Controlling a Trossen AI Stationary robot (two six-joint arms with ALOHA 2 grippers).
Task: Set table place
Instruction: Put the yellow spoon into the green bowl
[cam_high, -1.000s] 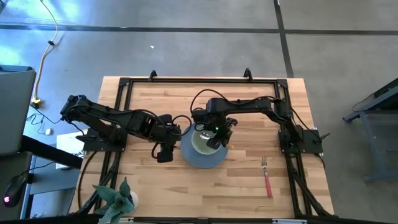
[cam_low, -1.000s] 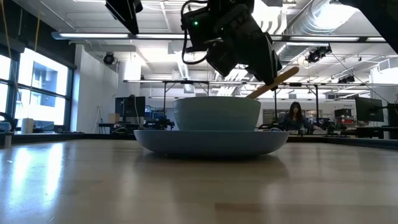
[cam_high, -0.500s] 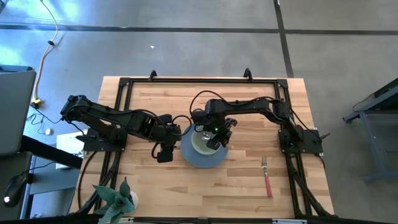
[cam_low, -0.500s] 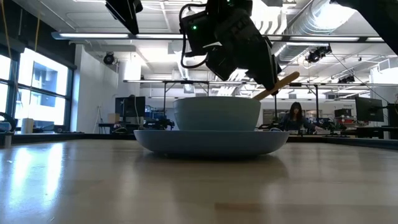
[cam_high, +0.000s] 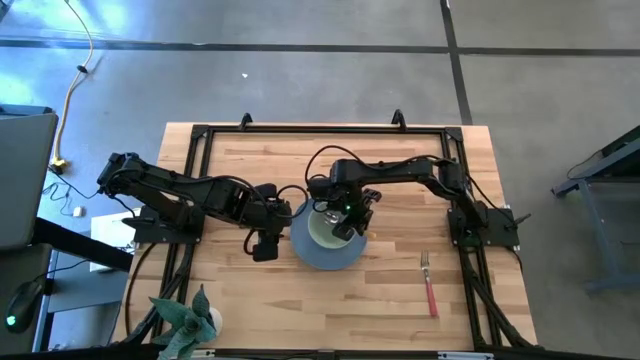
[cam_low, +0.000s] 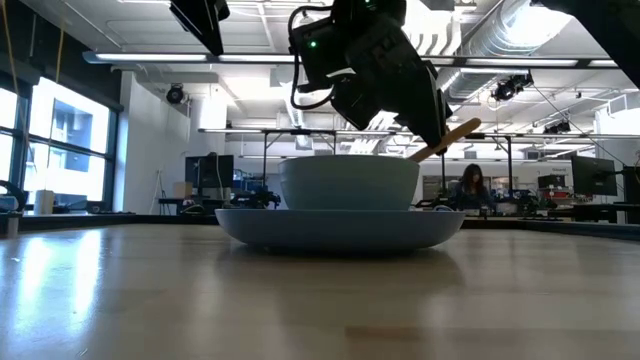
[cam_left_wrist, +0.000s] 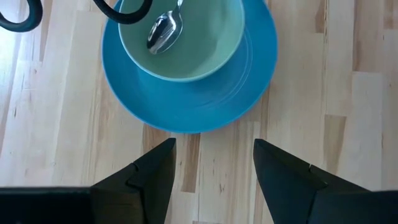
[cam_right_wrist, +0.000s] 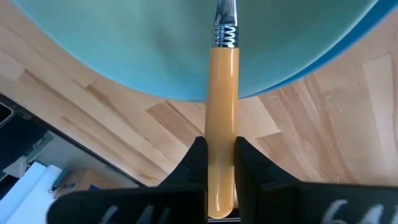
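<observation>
A pale green bowl (cam_high: 322, 231) stands on the round blue plate (cam_high: 320, 258) in the middle of the table (cam_high: 400, 310). My right gripper (cam_high: 347, 217) hangs over the bowl's right side, shut on the yellow-handled spoon (cam_low: 445, 138). The spoon's metal end (cam_left_wrist: 163, 31) is inside the bowl. My left gripper (cam_high: 266, 243) hovers open just left of the plate, with nothing between its fingers (cam_left_wrist: 152, 180). The red-handled fork (cam_high: 430, 285) lies flat on the table to the plate's right. My right gripper pinches the spoon's yellow handle (cam_right_wrist: 222, 140) between its two fingers, well back from the metal neck (cam_right_wrist: 225, 25). The fingers come slanting down from above. The spoon is tilted: its metal end is down in the bowl and the handle's free end (cam_low: 470, 126) sticks up past the bowl's rim.
A black metal frame (cam_high: 320, 130) runs round the tabletop's edge. A small potted plant (cam_high: 190, 318) stands at the near left corner. Bare wood lies in front of the plate and between the plate and the fork.
</observation>
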